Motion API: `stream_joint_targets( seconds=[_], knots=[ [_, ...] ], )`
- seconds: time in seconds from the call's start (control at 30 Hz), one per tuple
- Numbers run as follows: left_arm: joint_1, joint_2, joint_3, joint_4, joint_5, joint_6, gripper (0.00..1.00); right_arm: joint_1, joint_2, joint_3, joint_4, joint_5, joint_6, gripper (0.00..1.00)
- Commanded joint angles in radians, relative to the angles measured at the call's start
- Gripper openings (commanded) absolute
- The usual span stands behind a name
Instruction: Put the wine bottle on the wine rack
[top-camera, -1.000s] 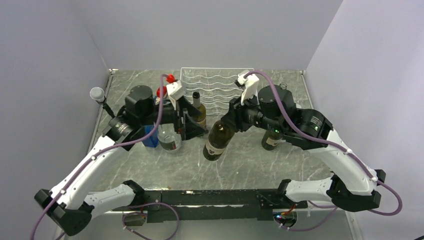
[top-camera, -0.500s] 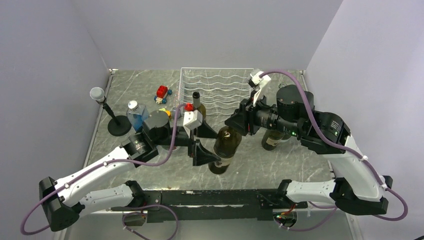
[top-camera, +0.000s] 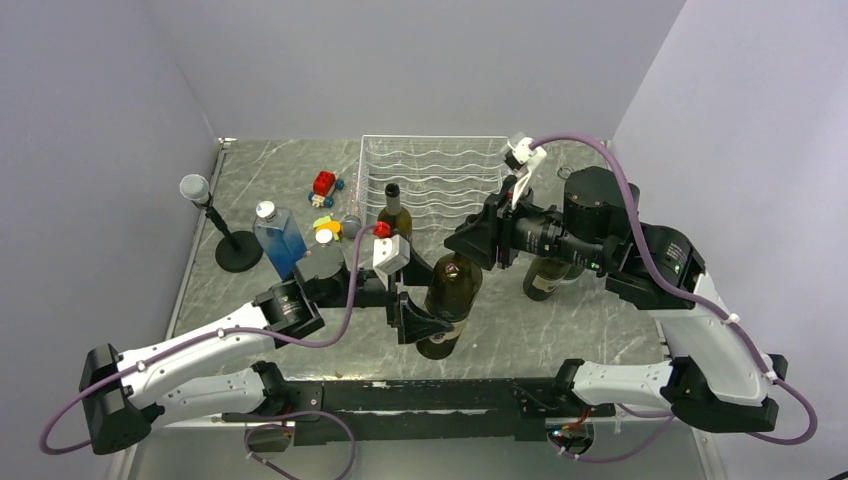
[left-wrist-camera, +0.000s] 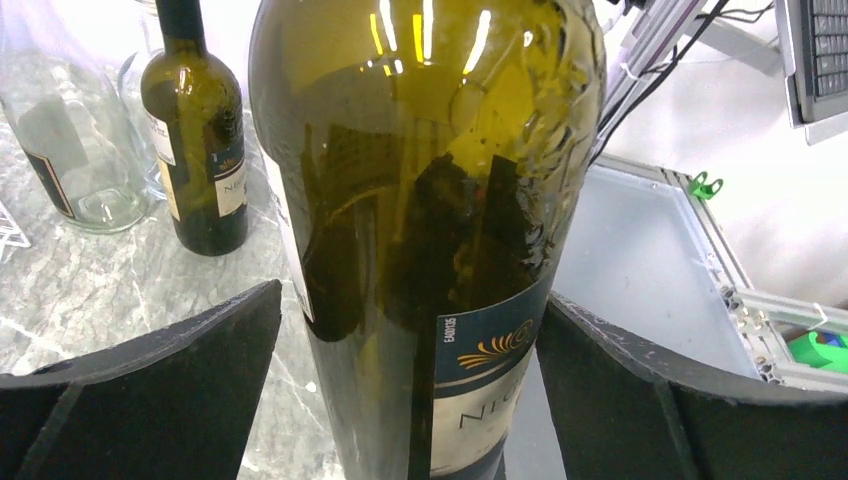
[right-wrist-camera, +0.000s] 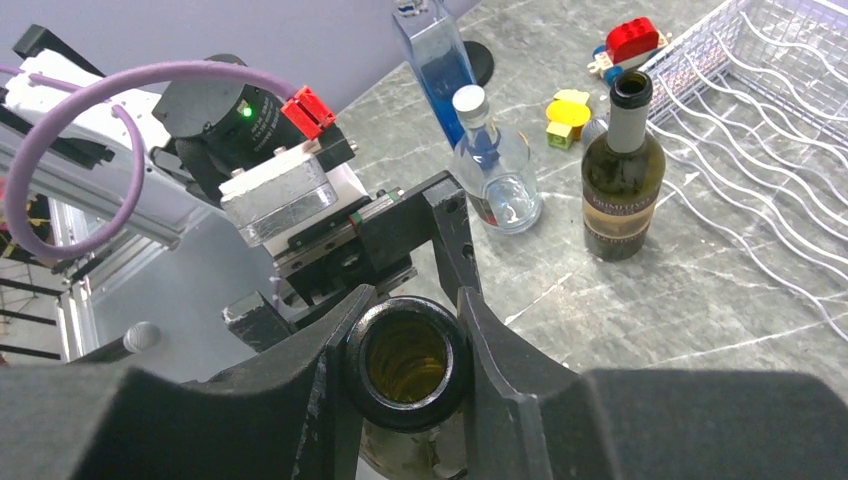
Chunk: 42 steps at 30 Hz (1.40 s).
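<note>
Dark spare bottle (top-camera: 397, 226) upright at wine rack (top-camera: 434, 163) front, near wine bottle (top-camera: 452, 290).

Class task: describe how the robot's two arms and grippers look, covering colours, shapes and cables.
The left arm and right arm have white shells, black joints and a looping purple cable each. The left gripper and right gripper have broad black wedge-shaped fingers.
</note>
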Motion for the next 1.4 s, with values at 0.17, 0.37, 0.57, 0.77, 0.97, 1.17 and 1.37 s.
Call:
stream_joint_targets(
  seconds=[0.17,0.37,0.57,0.77,0.97,1.17,1.37],
  knots=[
    [-0.011,0.024,-0.063,0.241,-0.077,-0.131,0.99,-0.001,-0.100,-0.104,0.354,-0.066,0.113,0.00],
    [-0.025,0.056,-0.061,0.281,-0.079,-0.153,0.99,-0.001,-0.138,-0.201,0.465,-0.066,0.142,0.00],
    [-0.038,0.094,-0.034,0.243,-0.073,-0.134,0.92,-0.001,-0.200,-0.298,0.562,-0.034,0.167,0.00],
    [-0.038,0.070,-0.036,0.190,-0.083,-0.104,0.93,-0.001,-0.225,-0.287,0.543,-0.007,0.147,0.00],
    [-0.040,0.091,-0.048,0.185,-0.030,-0.090,0.99,-0.001,-0.220,-0.274,0.552,-0.014,0.149,0.00],
    [-0.056,0.126,-0.033,0.142,-0.007,-0.057,0.99,-0.001,-0.218,-0.272,0.560,-0.017,0.150,0.00],
    [-0.063,0.132,-0.012,0.106,-0.020,-0.027,0.78,-0.001,-0.225,-0.270,0.549,-0.008,0.147,0.00]
  ],
)
